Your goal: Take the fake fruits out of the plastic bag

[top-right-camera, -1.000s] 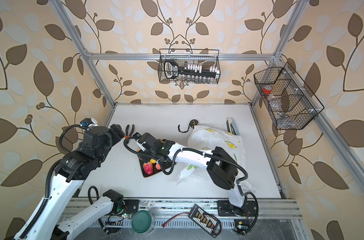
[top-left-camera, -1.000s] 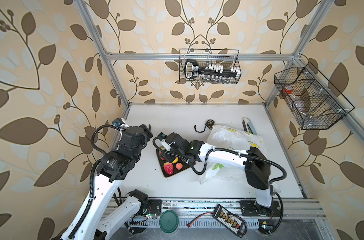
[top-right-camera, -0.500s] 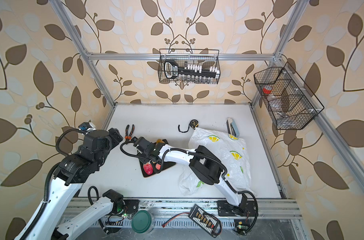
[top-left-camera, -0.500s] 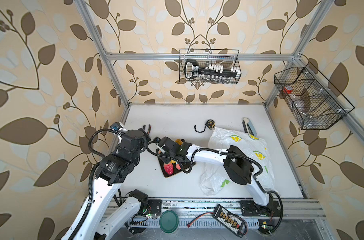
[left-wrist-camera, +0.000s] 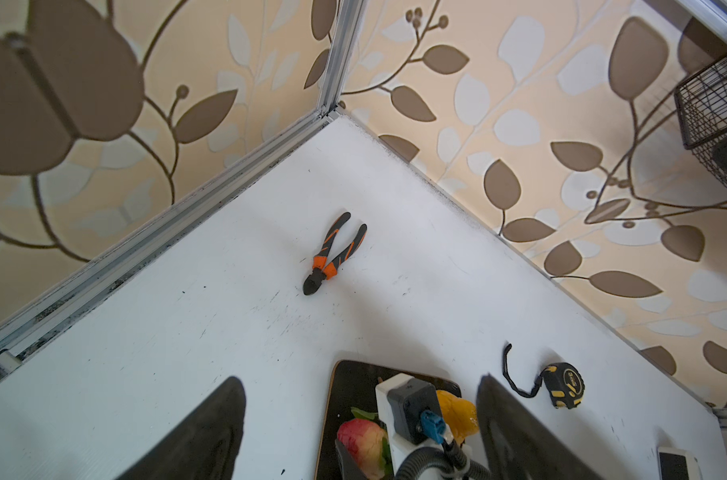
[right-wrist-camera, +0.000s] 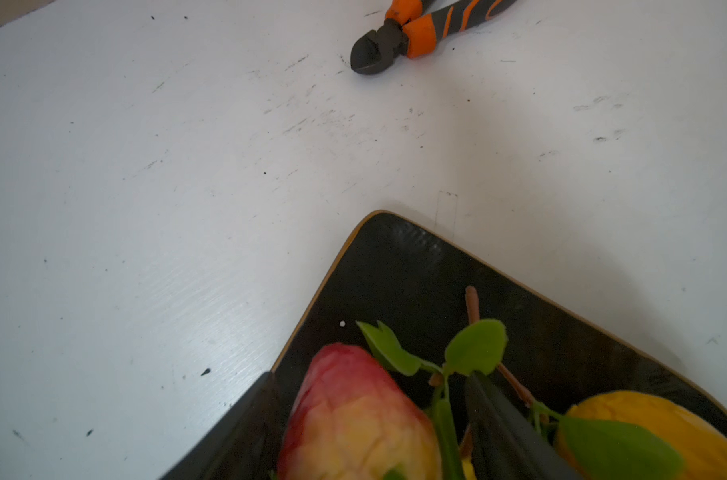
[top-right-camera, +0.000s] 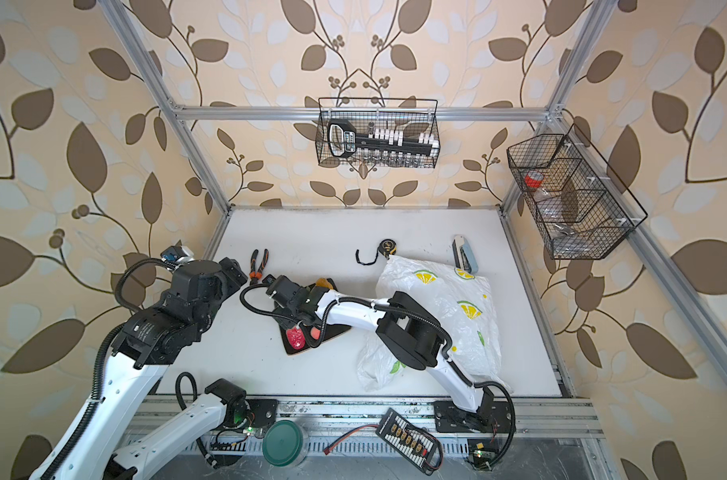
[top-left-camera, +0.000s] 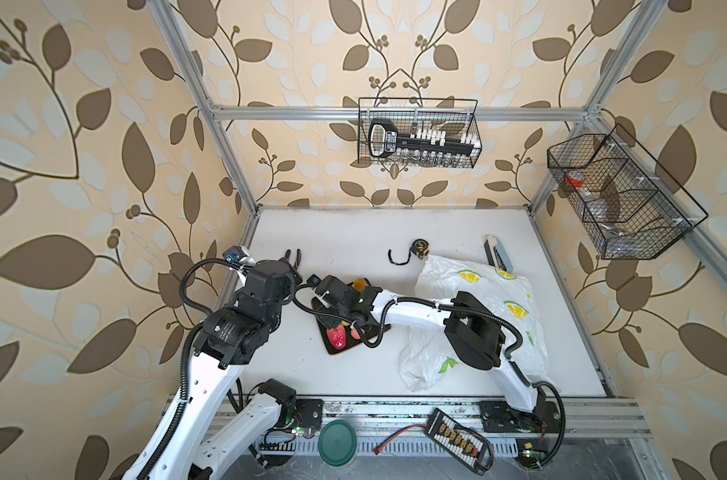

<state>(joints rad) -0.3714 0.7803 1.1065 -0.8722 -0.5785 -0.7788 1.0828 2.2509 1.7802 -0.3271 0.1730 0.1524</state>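
Black board [right-wrist-camera: 416,266] is your landmark: the fake fruits [top-left-camera: 337,336] in view lie on it, and the plastic bag [top-left-camera: 499,299] lies crumpled on the surface [top-left-camera: 353,232] to the board's right in both top views. Your right hand [right-wrist-camera: 370,376] sits low over the board, fingers apart on either side of a pink-and-yellow peach [right-wrist-camera: 353,415], not touching it. Your left hand [left-wrist-camera: 358,379] hovers left of the board, fingers wide apart and empty.
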